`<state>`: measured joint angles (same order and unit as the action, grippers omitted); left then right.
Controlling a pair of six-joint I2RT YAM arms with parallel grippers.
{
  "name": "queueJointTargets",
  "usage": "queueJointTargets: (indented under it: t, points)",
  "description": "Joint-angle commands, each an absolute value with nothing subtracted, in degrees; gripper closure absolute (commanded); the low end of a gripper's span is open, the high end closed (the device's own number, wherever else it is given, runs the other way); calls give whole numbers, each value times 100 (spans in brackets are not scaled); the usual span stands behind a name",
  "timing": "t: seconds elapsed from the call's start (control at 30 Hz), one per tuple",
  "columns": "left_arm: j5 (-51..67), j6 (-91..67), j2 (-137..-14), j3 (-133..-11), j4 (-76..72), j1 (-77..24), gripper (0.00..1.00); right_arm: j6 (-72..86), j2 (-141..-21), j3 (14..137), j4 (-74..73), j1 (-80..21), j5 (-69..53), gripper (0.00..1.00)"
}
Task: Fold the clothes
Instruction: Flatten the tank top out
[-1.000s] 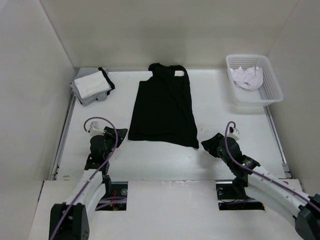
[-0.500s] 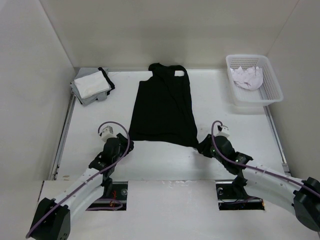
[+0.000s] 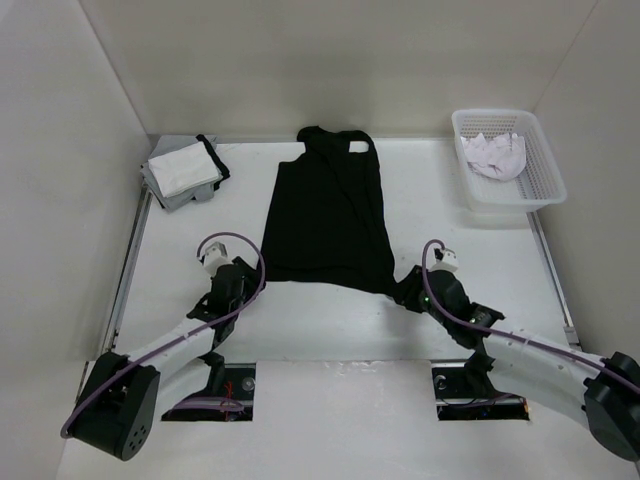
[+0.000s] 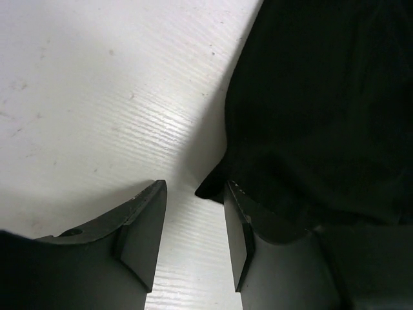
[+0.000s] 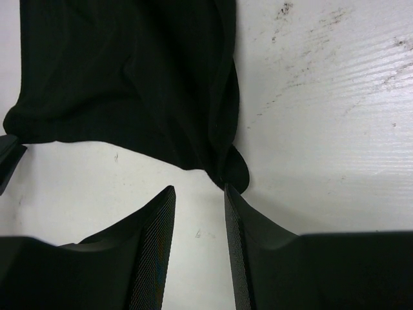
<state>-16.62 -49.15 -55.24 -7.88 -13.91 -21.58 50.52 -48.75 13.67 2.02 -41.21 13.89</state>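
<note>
Tabletop (image 3: pixel 330 325): layout same as a second ago, nothing relocated.

Tank top (image 3: pixel 328 215): flat in the middle of the tabletop, neck at the far end, hem toward the arms. It hasn't shifted and shows no new fold. In the wrist views the hem is a bit rumpled at both near corners.

Basket (image 3: pixel 548 165): far right corner, unmoved, with the white garment (image 3: pixel 495 155) in it as before.

Stack (image 3: pixel 183 170): far left corner, unmoved.

The arms are the only change. A second ago the left one was already close to the near-left hem corner and the right one close to the near-right corner. The left one has since come down and the right one has edged inward. Half a second ago they were nearly at their present spots, and the shift since then is small.

Left claw (image 4: pixel 193 192): now at the near-left hem corner. Fingers are apart, and the corner tip of the fabric sits right at the mouth of the gap, against the right finger's (image 4: pixel 242 226) tip. Bare tabletop shows between the fingers. It isn't clamped on anything.

Right claw (image 5: pixel 200 192): now at the near-right hem corner. Fingers are apart, and the curled corner lies just beyond the right finger's (image 5: pixel 242 226) tip, touching or nearly so. The gap holds only tabletop, so no grip here either.
</note>
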Motion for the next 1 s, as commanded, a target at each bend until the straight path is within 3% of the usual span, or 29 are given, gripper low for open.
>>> queueJointTargets:
  t: [0.0, 0.13, 0.33, 0.43, 0.97]
  points:
    - [-1512, -4772, -5634, -976, -2109, -2140, 62, 4975, -4957, 1362, 668, -4109, 1354, 59]
    - [-1415, -4702, -5669, -967, -2285, -2114, 65, 4975, -5062, 1371, 712, -4065, 1362, 59]
    - [-1301, -4623, -5827, -1098, -2382, -2087, 88, 4983, -5194, 1397, 615, -3951, 1468, 51]
    - [-1248, -4606, -5801, -1169, -2373, -2052, 94, 4975, -5229, 1433, 571, -3951, 1468, 51]
    - [-502, -4772, -5607, -1406, -2048, -927, 98, 4491, -5765, 1959, 554, -4056, 1161, 57]
